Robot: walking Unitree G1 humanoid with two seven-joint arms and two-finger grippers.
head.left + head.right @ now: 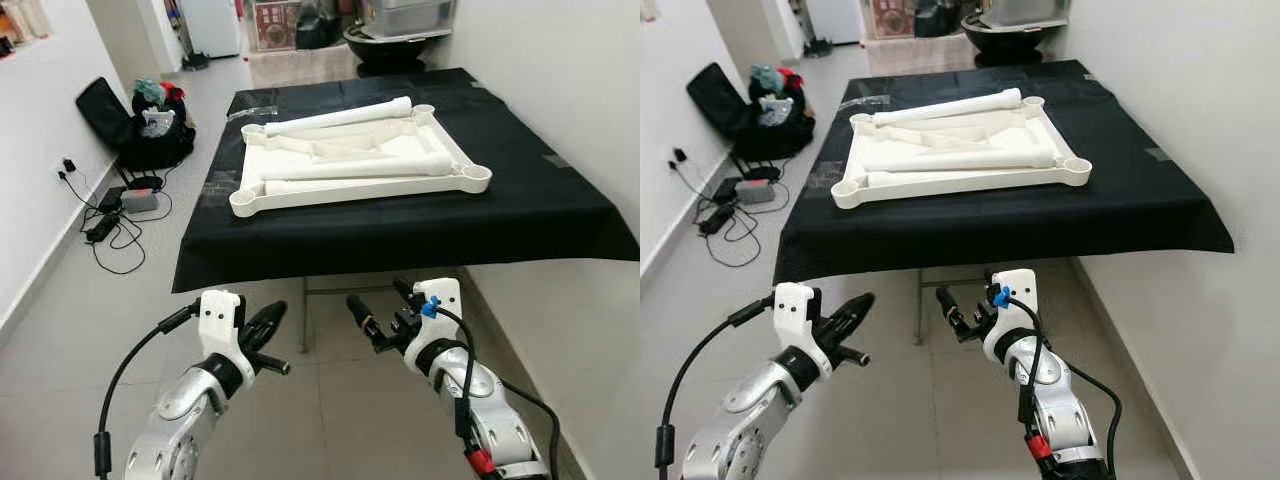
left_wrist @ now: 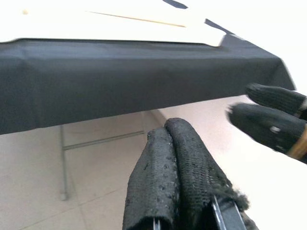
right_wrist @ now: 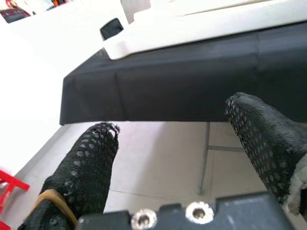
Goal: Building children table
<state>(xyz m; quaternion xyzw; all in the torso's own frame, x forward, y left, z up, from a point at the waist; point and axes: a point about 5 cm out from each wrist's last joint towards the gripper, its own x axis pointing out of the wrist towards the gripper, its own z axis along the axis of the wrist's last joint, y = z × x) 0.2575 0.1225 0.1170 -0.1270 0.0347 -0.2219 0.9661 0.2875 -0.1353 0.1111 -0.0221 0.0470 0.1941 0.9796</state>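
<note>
A white children's table top (image 1: pixel 330 192) lies upside down on a table draped in black cloth (image 1: pixel 400 228). Loose white legs rest across it: one along the far side (image 1: pixel 340 116), one across the middle (image 1: pixel 360 167). Both grippers hang in the air in front of the cloth's front edge, over the floor. My left gripper (image 1: pixel 270 318) is shut, its two fingers pressed together (image 2: pixel 168 139) with nothing between them. My right gripper (image 1: pixel 377 297) stands open and empty, fingers well apart (image 3: pixel 96 153). Neither touches the table or the white parts.
A black bag with clothes (image 1: pixel 145 125) sits by the left wall, with cables and a power box (image 1: pixel 125 205) on the floor beside it. A white wall (image 1: pixel 560 60) runs close along the table's right side. A metal table leg (image 1: pixel 304 320) stands under the cloth between my grippers.
</note>
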